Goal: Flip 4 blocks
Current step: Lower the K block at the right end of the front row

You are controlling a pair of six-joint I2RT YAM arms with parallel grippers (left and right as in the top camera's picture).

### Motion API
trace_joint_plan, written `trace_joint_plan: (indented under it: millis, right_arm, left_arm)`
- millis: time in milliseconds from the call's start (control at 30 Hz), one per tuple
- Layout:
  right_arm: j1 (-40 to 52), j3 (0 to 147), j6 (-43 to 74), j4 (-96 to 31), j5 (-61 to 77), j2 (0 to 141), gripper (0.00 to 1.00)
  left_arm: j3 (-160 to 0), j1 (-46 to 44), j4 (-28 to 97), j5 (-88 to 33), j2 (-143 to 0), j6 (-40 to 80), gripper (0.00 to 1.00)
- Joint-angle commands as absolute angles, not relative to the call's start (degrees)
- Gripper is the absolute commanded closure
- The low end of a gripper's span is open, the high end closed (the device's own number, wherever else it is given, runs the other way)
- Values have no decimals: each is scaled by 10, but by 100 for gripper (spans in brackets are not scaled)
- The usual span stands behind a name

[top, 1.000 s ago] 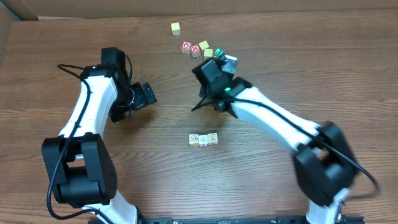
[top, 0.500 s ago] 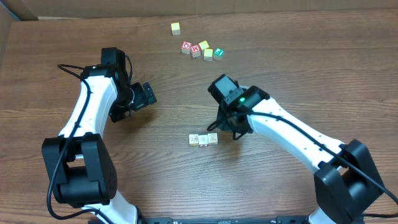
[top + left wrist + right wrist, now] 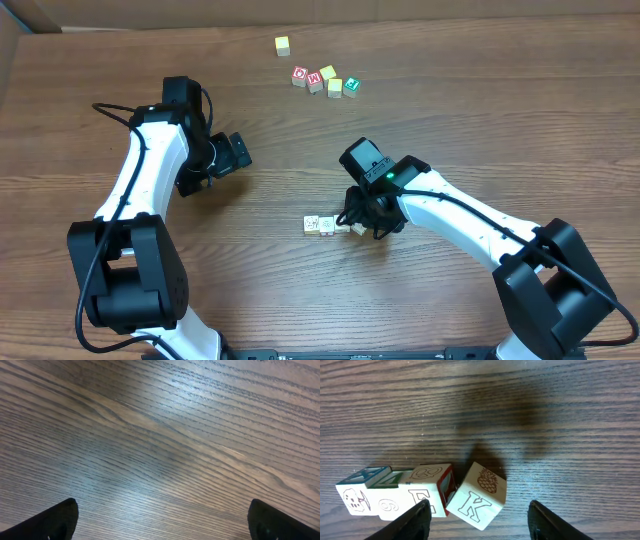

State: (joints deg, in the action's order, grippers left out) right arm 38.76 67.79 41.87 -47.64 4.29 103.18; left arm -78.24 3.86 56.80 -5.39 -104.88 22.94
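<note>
The right gripper (image 3: pixel 479 512) hung with fingers spread either side of the skewed K block (image 3: pixel 477 497), gripping nothing. The K block touched the red-edged block (image 3: pixel 440 485) at the end of a three-block row near the middle of the table (image 3: pixel 480 120); whether it lay flat could not be told. To finish the flip cleanly, the fingers looked best lifted straight up, sparing the neighbours a nudge. Bare wood lay open on the side of the K block away from the row. The table's far edge and a loose cluster of cubes (image 3: pixel 325 78) sat well beyond it. The left gripper (image 3: pixel 160 525), well apart from the K block, stood wide open and empty.
</note>
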Motion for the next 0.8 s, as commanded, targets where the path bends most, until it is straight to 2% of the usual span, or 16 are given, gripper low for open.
trace_joint_plan:
  millis: [0,100,167,433,767]
  right_arm:
    - [388,700,400,-489,46,1030,36]
    - [384,719,400,-519,46,1030,37]
    - [378,726,400,-537,47,1030,44]
    - [356,723,407,-582,56,1030,94]
    - [360,677,444,-547,65,1030,96]
  left_arm:
    - [-789,37,567,-55,-1035,223,0]
    - [-789,37,567,-55,-1035,223,0]
    - [-789,37,567,-55,-1035,223,0]
    - [-789,37,567,-55,-1035,223,0]
    - [-789,37,567,-55,-1035,223,0]
